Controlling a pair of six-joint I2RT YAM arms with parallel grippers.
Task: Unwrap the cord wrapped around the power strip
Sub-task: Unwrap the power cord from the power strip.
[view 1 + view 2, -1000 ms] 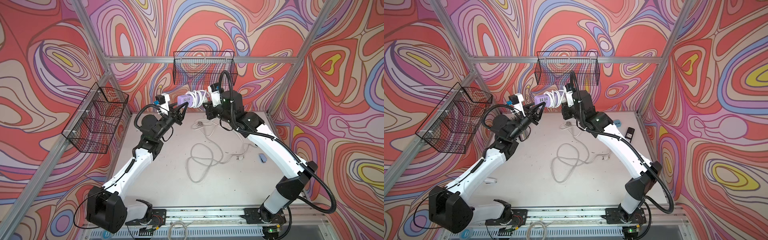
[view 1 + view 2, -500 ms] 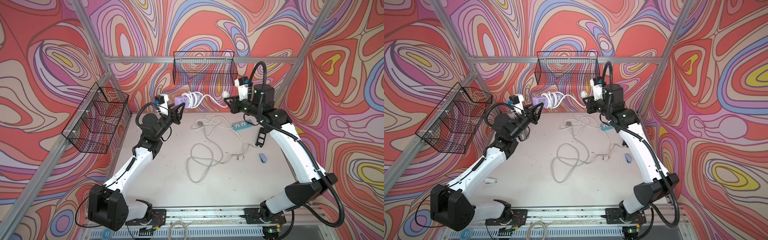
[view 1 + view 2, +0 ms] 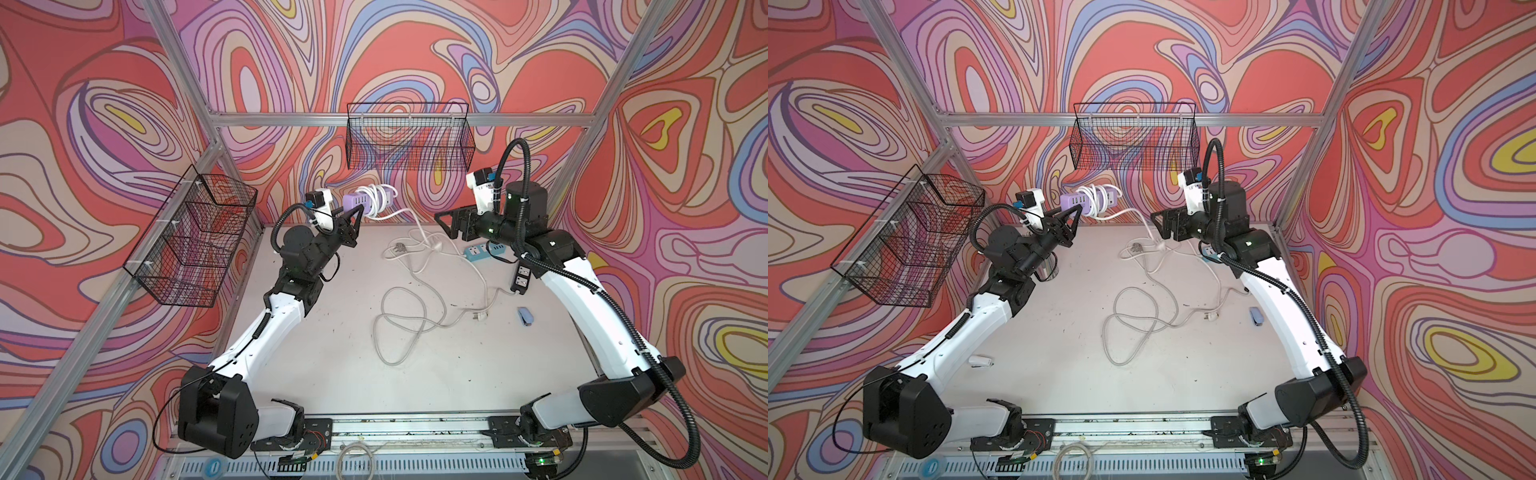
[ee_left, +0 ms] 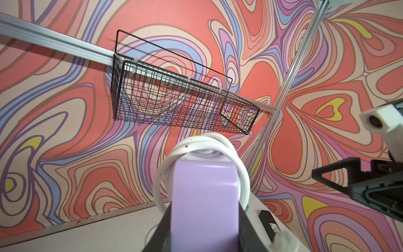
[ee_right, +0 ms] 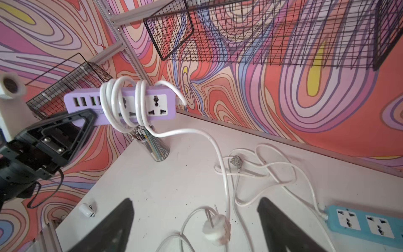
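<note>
Other cords [image 3: 409,328] tangle mid-table; at 1 o'clock the right gripper [image 3: 448,222] hangs spread, empty; at 12 the left gripper [image 3: 355,215] pinches the strip [image 3: 353,200] aloft, its cord [image 3: 376,197] coiled round it. A tug on snagged slack could wrench the strip free.

Swirl-patterned walls [image 3: 395,54], an aluminium frame [image 3: 282,119] and wire baskets [image 3: 409,141] surround a pale, perhaps scuffed tabletop [image 3: 332,353].

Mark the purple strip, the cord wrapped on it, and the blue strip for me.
purple strip [image 5: 158,105], right wrist view, on its socket face.
cord [image 5: 109,100], right wrist view, on the coils around the strip.
blue strip [image 5: 368,222], right wrist view, on its top face.
</note>
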